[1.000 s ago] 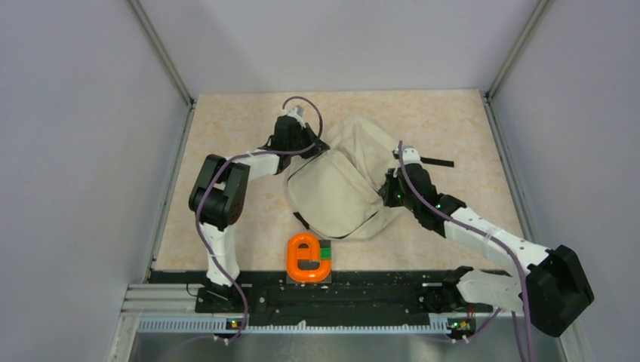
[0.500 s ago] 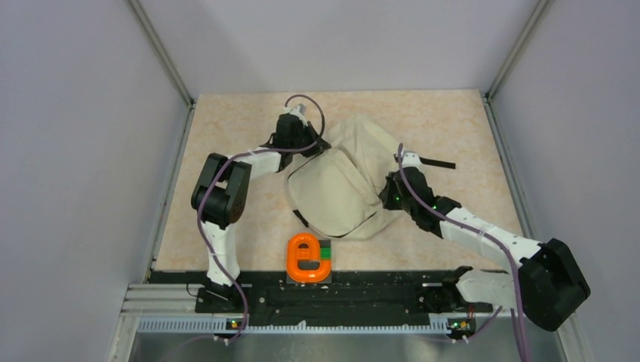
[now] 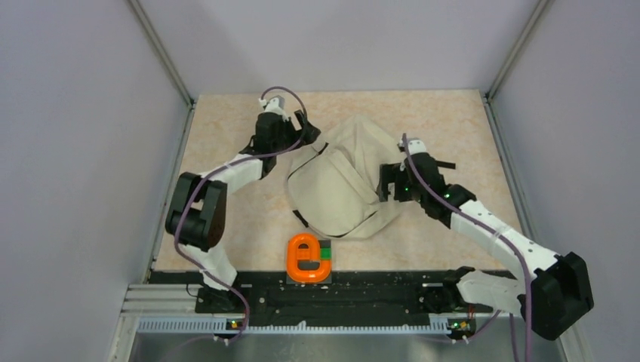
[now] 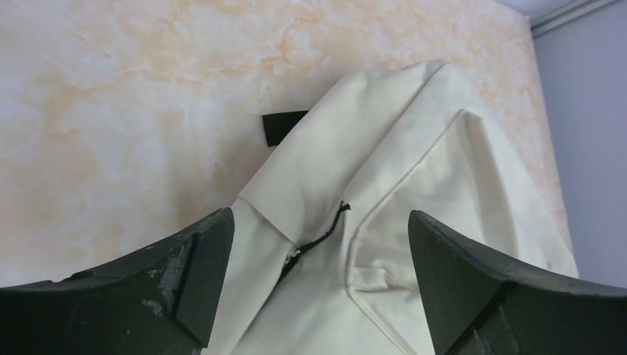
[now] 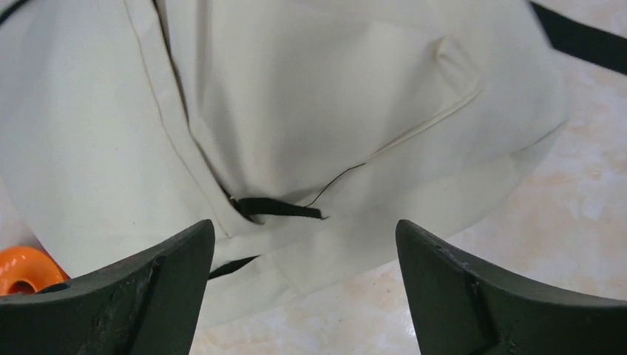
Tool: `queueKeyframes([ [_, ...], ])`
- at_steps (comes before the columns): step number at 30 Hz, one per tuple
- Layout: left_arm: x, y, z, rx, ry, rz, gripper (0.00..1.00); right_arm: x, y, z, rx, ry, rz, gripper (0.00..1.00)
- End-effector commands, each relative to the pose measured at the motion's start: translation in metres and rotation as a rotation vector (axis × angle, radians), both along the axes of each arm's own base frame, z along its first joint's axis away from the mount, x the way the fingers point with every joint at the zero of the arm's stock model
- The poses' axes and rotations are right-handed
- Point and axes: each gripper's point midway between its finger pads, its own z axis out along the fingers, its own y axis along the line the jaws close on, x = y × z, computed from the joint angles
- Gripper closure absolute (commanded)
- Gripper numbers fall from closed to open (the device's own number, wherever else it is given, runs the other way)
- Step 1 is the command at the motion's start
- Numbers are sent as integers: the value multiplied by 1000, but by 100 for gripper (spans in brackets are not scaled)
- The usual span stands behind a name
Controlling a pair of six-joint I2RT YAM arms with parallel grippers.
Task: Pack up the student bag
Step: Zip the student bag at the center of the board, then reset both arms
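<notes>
The student bag, cream fabric with black straps, lies crumpled in the middle of the table. My left gripper hovers open at the bag's far left corner, with nothing between its fingers. In the left wrist view the bag and a thin black zipper pull lie below the open left gripper. My right gripper stands open at the bag's right edge. The right wrist view shows the bag and a black strap piece beyond the open right gripper.
An orange ring-shaped object lies near the front edge, on a small block with green and red patches; its orange edge shows in the right wrist view. A black strap end sticks out at the bag's right. Grey walls enclose the table.
Both grippers have gone from shut to open and let go of the bag. The left one drew back up and left, the right one rightward. The bag has settled.
</notes>
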Motion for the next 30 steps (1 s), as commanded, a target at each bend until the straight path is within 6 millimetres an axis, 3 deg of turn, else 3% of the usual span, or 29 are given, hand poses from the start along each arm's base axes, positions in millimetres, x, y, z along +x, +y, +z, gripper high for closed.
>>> queueKeyframes([
  [1, -13, 31, 57, 2, -163, 66, 6, 26, -19, 46, 96, -85, -18, 10],
  [7, -53, 109, 48, 62, -39, 264, 4, 49, -78, 58, 156, -106, -170, 9],
  [13, -113, 176, 81, 210, 13, 398, 2, 45, -142, 87, 133, -243, -392, 9],
  [17, -158, 195, 116, 325, 5, 408, 2, 32, -166, 116, 88, -397, -491, 9],
  [21, -192, 206, 151, 382, -107, 419, 2, 16, -170, 135, 117, -540, -507, 2],
  [24, -213, 217, 160, 410, -179, 461, 2, 4, -174, 139, 142, -609, -527, 1],
  [27, -229, 223, 156, 419, -220, 490, 2, -5, -179, 141, 144, -644, -553, 1],
  [30, -234, 223, 156, 416, -248, 486, 2, -7, -180, 146, 146, -656, -557, 1],
])
